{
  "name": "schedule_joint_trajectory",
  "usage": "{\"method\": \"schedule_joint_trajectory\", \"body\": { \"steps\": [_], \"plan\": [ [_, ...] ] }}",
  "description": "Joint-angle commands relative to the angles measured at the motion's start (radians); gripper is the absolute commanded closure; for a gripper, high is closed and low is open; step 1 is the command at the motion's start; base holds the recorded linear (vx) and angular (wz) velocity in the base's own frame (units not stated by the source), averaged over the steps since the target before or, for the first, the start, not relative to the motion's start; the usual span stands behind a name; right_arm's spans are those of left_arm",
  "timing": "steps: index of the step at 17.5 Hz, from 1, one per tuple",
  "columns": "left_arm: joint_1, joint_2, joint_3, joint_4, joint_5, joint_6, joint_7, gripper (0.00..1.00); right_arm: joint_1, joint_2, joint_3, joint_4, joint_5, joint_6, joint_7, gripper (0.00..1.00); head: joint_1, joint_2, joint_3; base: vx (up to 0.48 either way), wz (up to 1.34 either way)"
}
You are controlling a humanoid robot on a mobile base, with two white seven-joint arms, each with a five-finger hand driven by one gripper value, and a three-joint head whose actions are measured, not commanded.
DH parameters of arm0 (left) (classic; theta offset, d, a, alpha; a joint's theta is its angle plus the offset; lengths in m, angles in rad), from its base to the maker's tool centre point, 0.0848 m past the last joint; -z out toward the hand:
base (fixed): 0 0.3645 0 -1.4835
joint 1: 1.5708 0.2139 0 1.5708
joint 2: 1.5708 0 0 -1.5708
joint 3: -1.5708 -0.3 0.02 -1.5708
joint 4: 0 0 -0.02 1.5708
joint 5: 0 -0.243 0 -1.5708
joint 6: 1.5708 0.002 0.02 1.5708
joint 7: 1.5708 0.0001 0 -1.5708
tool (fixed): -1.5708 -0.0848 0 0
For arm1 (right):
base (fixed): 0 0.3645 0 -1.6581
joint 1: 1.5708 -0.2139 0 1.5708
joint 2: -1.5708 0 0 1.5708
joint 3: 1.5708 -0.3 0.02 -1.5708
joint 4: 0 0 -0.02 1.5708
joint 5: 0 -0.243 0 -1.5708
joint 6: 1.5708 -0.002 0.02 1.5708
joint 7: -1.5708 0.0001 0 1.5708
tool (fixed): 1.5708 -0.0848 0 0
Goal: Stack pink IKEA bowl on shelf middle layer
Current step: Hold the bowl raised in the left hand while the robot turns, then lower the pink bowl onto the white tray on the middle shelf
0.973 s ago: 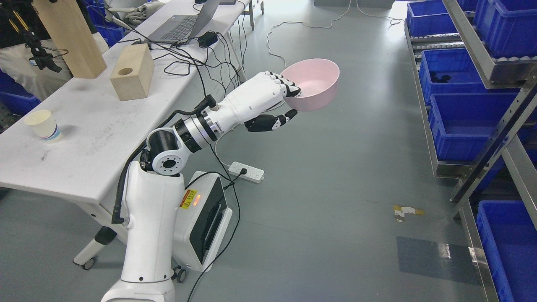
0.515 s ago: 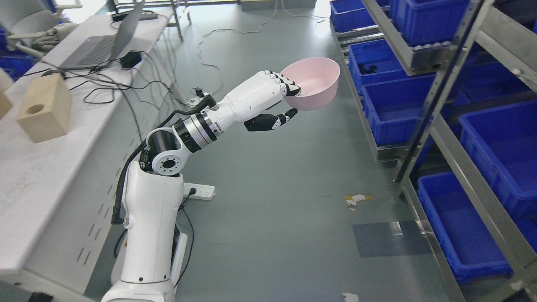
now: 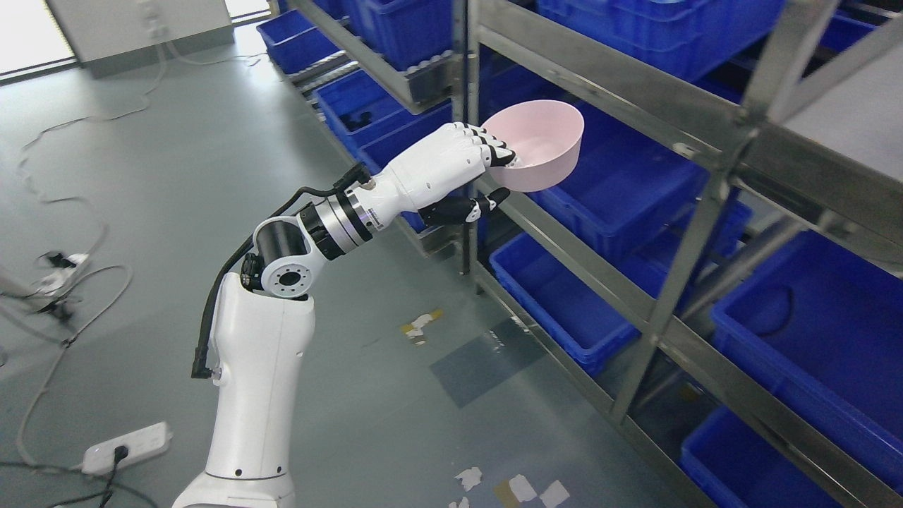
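My left hand (image 3: 494, 176) grips a pink bowl (image 3: 540, 144) by its near rim, fingers over the edge and thumb underneath. The bowl is upright, held in the air in front of the metal shelf rack (image 3: 621, 85). The shelf's rails run diagonally from the upper middle to the lower right, with blue bins (image 3: 621, 190) on each layer. The bowl hangs just before a vertical shelf post (image 3: 462, 63), at the height of a middle layer's bins. My right hand does not show.
Blue bins (image 3: 797, 324) fill the rack's lower layers at right. The grey floor at left carries cables (image 3: 42, 282), a white power strip (image 3: 123, 446) at lower left, and scraps of tape (image 3: 420, 326) near the rack's foot.
The whole picture has swung right: the white table and laptop have left the view and the shelf rack now fills the right side. The hand still holds the bowl the same way.
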Motion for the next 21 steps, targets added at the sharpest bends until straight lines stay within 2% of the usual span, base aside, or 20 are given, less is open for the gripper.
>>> {"method": "schedule_joint_trajectory", "body": {
  "steps": [1,4,7,10,13,17,21],
  "plan": [
    [-0.004,0.017,-0.209,-0.014,0.017,0.0,0.0,0.97,0.015,-0.017,0.0,-0.017,0.0,0.0,0.0,0.0,0.0,0.0,0.0,-0.017,-1.13],
    [-0.093,0.017,-0.086,-0.01,0.009,0.0,-0.014,0.97,0.015,-0.017,0.0,-0.017,0.0,0.0,0.0,0.0,0.0,0.0,0.0,-0.029,-1.18],
    [-0.269,0.017,0.023,0.024,-0.005,0.0,-0.047,0.97,0.015,-0.017,0.0,-0.017,0.0,0.0,0.0,0.0,0.0,0.0,0.0,-0.029,-1.03],
    [-0.362,0.075,0.045,0.085,-0.077,0.0,-0.046,0.97,0.015,-0.017,0.0,-0.017,0.0,0.0,0.0,0.0,0.0,0.0,0.0,-0.026,-0.91],
    [-0.386,0.101,0.036,0.122,-0.152,0.0,-0.064,0.97,0.015,-0.017,0.0,-0.017,0.0,0.0,0.0,0.0,0.0,0.0,0.0,-0.006,-0.63],
    [-0.444,0.104,0.036,0.239,-0.271,0.066,-0.103,0.97,0.015,-0.017,0.0,-0.017,0.0,0.0,0.0,0.0,0.0,0.0,0.0,0.011,-0.54],
    [-0.455,0.135,0.025,0.256,-0.342,0.164,-0.121,0.97,0.015,-0.017,0.0,-0.017,0.0,0.0,0.0,0.0,0.0,0.0,0.0,0.026,-0.44]
  ]
}}
